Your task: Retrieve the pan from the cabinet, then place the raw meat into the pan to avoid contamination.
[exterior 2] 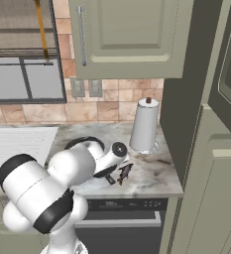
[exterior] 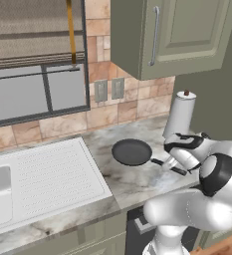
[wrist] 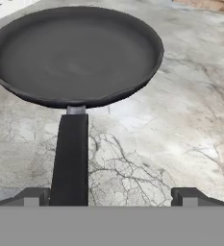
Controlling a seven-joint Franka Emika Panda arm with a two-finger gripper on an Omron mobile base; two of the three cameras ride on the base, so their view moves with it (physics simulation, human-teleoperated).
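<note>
- The round, shallow dark-grey frying pan (exterior: 131,151) sits flat on the grey-veined marble bench (exterior: 132,179), just right of the white sink drainboard (exterior: 53,172).
- Its straight black handle (wrist: 70,161) lies between the tool's (wrist: 111,196) spread tips, unclamped.
- A tiny dark whole fish (exterior 2: 124,172) lies on the bench near the white paper-towel roll (exterior 2: 145,125).
</note>
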